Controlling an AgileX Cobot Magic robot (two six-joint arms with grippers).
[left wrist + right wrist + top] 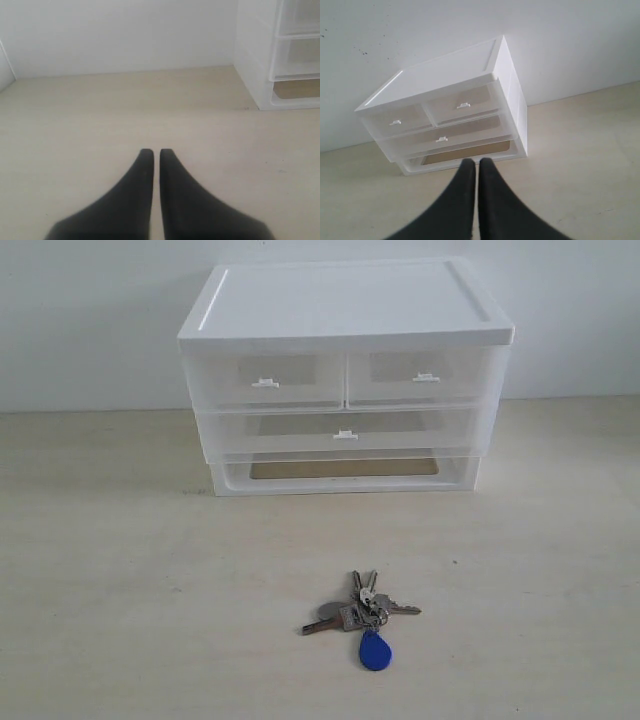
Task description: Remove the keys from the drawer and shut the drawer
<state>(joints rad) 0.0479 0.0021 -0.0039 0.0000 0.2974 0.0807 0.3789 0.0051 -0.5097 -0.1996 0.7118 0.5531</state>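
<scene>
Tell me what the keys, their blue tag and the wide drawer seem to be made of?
The keys: silvery metal, dull sheen. The blue fob: smooth, probably plastic. The drawer: frosted translucent plastic, a tan tint showing faintly through. The unit's white top: opaque, likely plastic too.

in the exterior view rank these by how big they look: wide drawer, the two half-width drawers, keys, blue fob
1. wide drawer
2. left half-width drawer and right half-width drawer: they look alike, so tied
3. keys, the whole bunch, though nearer the camera
4. blue fob
</scene>
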